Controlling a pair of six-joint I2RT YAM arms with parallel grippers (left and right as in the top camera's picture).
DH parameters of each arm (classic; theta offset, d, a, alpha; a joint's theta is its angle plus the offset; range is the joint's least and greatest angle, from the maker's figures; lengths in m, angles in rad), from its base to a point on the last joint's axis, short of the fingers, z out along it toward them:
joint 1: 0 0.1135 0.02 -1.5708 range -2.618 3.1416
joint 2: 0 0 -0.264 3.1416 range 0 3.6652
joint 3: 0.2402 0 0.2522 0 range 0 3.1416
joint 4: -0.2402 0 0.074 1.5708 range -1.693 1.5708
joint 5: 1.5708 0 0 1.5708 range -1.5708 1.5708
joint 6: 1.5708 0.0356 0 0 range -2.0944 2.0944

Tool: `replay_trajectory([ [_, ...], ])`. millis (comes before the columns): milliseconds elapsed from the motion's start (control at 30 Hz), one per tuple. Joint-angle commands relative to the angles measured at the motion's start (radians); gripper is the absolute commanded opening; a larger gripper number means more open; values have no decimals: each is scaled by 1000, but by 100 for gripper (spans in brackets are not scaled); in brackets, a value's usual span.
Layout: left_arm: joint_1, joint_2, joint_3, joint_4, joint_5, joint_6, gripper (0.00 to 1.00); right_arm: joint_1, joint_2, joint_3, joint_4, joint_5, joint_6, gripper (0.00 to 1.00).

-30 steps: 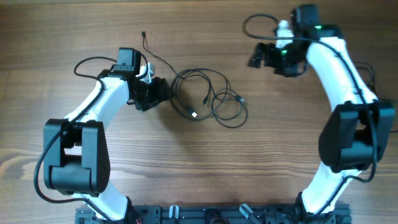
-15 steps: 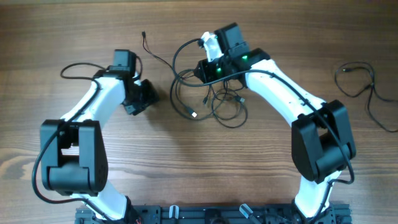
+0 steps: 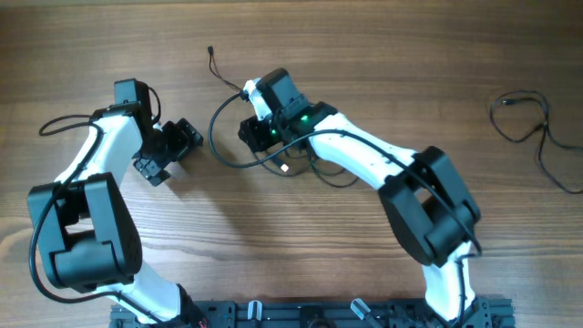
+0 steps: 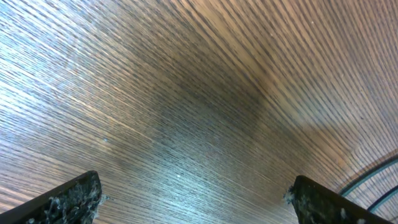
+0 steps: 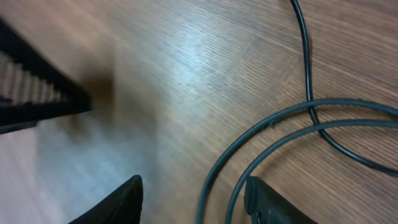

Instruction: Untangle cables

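The left claw [image 3: 169, 149] hangs over bare wood on the left side of the tabletop [image 3: 273, 255]. Its fingers are spread wide with nothing between them, which the left wrist view [image 4: 199, 200] confirms.

The right arm reaches across to the middle, and the right claw [image 3: 254, 133] is still moving above the left edge of the tangled cables [image 3: 314, 169]. A wide loop of the right arm's own cable bulges out toward the left arm, and a white-tipped plug [image 3: 284, 168] pokes out just below the arm. In the right wrist view the right claw [image 5: 196, 200] has its fingers apart. Two thin black strands [image 5: 280, 119] curve down through the gap, and they look loose rather than pinched.

One more cable [image 3: 545, 137] lies by itself, well apart, near the right edge.
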Motion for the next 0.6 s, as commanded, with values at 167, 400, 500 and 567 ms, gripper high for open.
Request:
replay_trajectory([
  [167,5,8,-1,1,-10,8,100,-2,106,-8,32,126,34,56],
  [400,5,8,-1,1,-10,8,100,-34,-5,27,42,206,-10,61],
  [500,5,8,-1,1,-10,8,100,-65,-16,26,16,290,-32,64],
  [567,5,8,-1,1,-10,8,100,-92,-15,16,-9,290,-68,63],
])
